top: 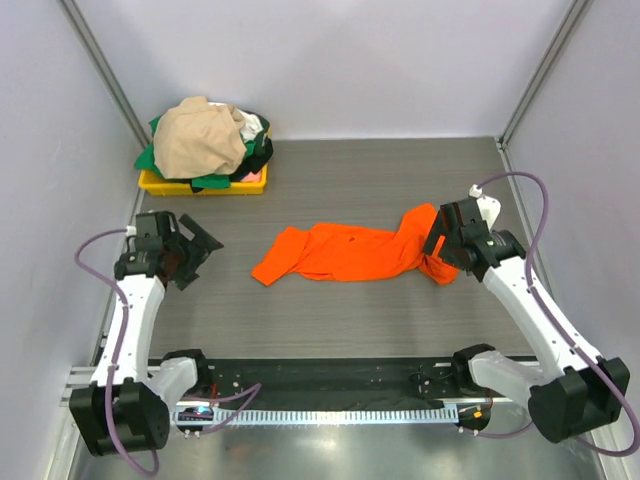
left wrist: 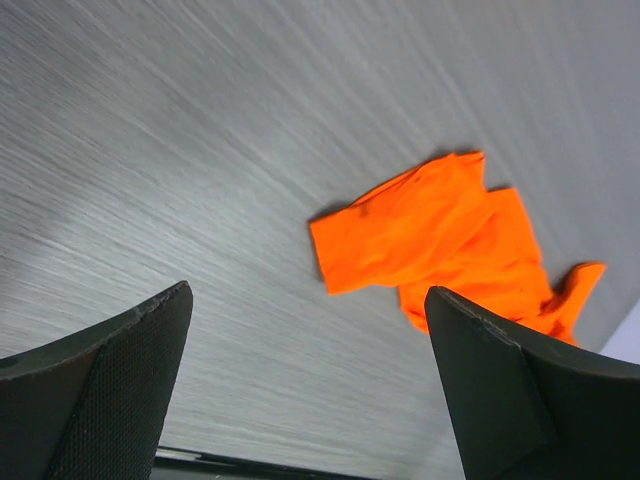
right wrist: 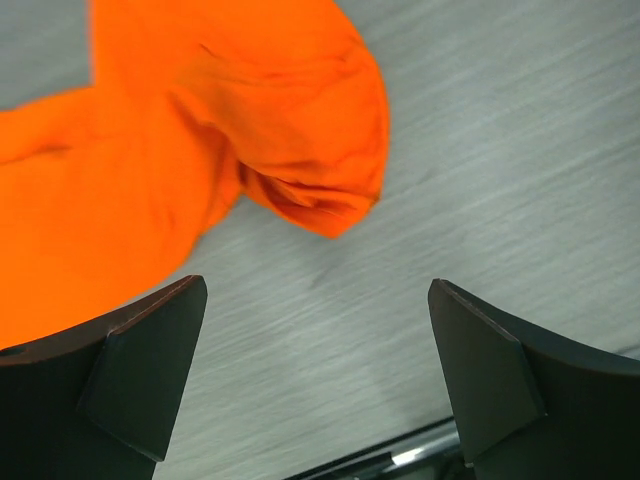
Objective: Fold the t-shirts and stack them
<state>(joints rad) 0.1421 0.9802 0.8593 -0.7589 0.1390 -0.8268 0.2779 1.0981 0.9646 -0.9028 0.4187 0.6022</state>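
Observation:
The orange t-shirt (top: 345,251) lies crumpled in a long strip across the middle of the table; it also shows in the left wrist view (left wrist: 440,240) and the right wrist view (right wrist: 200,140). My left gripper (top: 200,252) is open and empty, hovering left of the shirt's left end. My right gripper (top: 440,245) is open and empty, just above the shirt's right end. The beige t-shirt (top: 200,135) tops a pile with the dark green t-shirt (top: 205,182), a white and a black one (top: 256,155).
The pile sits in a yellow plastic bin (top: 160,183) at the back left of the grey table (top: 380,170). White walls close in the sides and back. A black rail (top: 330,385) runs along the near edge.

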